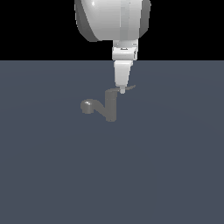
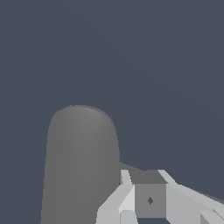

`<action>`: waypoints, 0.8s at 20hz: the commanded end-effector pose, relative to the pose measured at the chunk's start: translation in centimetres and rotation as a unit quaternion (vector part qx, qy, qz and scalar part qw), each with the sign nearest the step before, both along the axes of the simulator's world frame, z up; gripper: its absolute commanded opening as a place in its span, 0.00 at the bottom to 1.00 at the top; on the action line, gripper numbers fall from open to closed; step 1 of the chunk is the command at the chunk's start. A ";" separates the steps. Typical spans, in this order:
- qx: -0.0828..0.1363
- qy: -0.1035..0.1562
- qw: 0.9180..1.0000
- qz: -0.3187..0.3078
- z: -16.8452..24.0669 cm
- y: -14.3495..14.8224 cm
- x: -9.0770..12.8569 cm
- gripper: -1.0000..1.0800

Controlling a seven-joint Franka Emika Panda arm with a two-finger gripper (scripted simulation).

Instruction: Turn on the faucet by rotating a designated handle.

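The faucet (image 1: pixel 111 106) is a small tap of dull grey metal standing on a flat slate-blue floor (image 1: pixel 52 175). Its body is an upright cylinder with a plain matte finish. From the lower part of that body a thicker curved spout runs toward the exterior view's left and ends in a rounded head with a faint pale highlight. From the top of the body the handle (image 1: pixel 129 88), a thin flat grey blade, sticks out toward the exterior view's right and rises slightly at its far end.

The white arm comes down from above the faucet, and the gripper (image 1: pixel 122 90) points straight down with its tip at the handle, just to the exterior view's right of the top of the upright body. It appears to meet the blade there, though the render is too coarse to be sure of contact.

In the wrist view the faucet's body (image 2: pixel 81 166) fills the near field as a broad grey rounded column, and the pale fingers (image 2: pixel 127 201) lie right beside it around a darker flat piece. Whether the fingers are spread or pressed together cannot be told from either view.
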State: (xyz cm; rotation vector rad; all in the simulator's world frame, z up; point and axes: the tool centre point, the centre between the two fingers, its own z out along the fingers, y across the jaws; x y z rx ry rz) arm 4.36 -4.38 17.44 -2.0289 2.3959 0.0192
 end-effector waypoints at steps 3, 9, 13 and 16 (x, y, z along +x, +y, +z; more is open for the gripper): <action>-0.002 -0.003 1.000 -0.005 -0.1 -1.2 1.5 0.00; -0.003 -0.003 1.000 -0.010 -0.1 -2.5 3.0 0.00; -0.004 -0.003 1.000 -0.013 -0.1 -3.3 4.0 0.00; -0.004 -0.003 1.000 -0.015 -0.1 -4.0 4.7 0.00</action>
